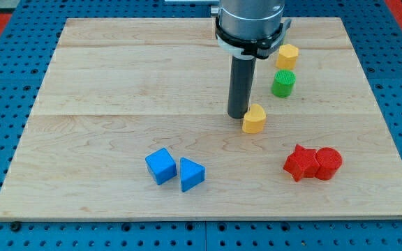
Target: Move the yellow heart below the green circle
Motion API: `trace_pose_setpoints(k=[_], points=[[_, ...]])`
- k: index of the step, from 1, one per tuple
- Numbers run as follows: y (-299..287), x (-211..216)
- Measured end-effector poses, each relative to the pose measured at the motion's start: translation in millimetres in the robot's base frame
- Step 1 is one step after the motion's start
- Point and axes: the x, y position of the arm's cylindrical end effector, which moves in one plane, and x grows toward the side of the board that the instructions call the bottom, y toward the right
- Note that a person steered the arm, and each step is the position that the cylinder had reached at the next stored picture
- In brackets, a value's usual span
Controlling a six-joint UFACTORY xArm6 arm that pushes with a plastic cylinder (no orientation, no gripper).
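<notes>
yellow heart (pixel 254 119), my tip (pixel 239 115) touching its left

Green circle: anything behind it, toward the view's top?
A yellow block, looks hexagonal, sits just above the green circle, its lower edge hidden by it. My tip is lower left, beside the yellow heart; contact unclear.
</notes>
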Motion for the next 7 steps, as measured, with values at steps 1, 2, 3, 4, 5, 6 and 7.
trace_pose_setpoints(k=[1, 2, 3, 4, 5, 6, 7], points=[[-32.2, 23.6], [20.0, 22.6], [60.5, 15.8], [65.9, 12.2], [103.5, 37.0], [145.0, 41.8], [230.9, 78.0]])
